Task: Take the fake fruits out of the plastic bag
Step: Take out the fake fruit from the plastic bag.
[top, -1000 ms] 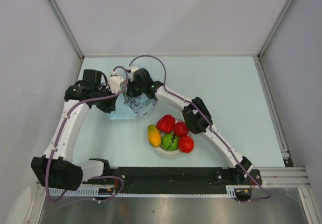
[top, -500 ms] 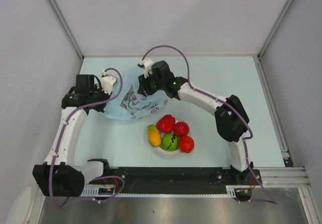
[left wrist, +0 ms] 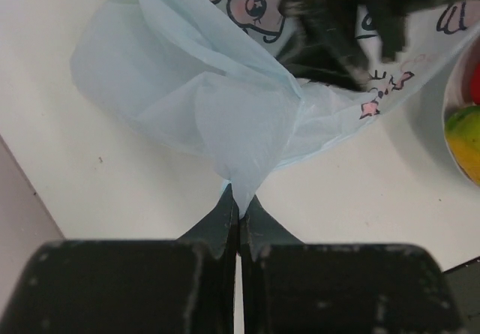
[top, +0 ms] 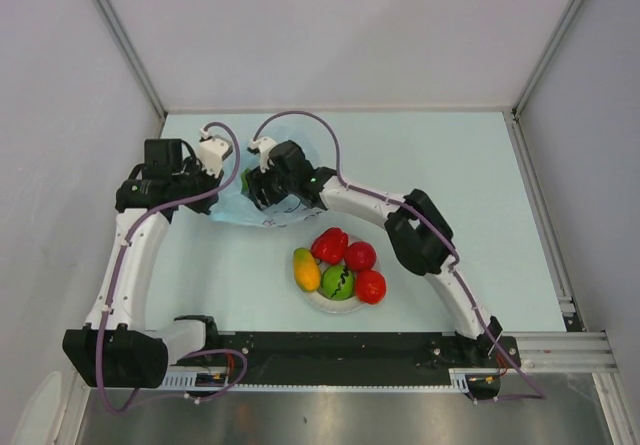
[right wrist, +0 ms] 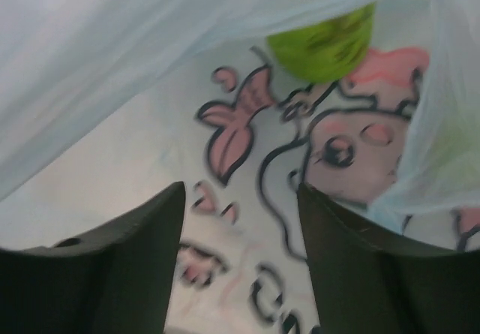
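- Find the plastic bag (top: pixel 236 213) at the far left of the table (top: pixel 450 185), just beyond the white bowl (top: pixel 335 308) of fruits (top: pixel 345 260).
- Reckon on thin, soft, slippery film (next to no weight, apt to tear or slide if tugged). Best taken by a gathered fold or a handle, never by a flat stretch.
- Note the left gripper (left wrist: pixel 238 199) pinched fully together on a bunched tip of the bag's edge.
- Note the right gripper (right wrist: pixel 240 199) pushed in under the bag's upper film, fingers (right wrist: pixel 112 266) standing apart with nothing between them.
- Make out one green fruit (right wrist: pixel 322 41) ahead, half veiled by film. Possibly more beneath, but cannot tell through folds and blur.
- From above, cannot see the right fingertips, hidden under the wrist.
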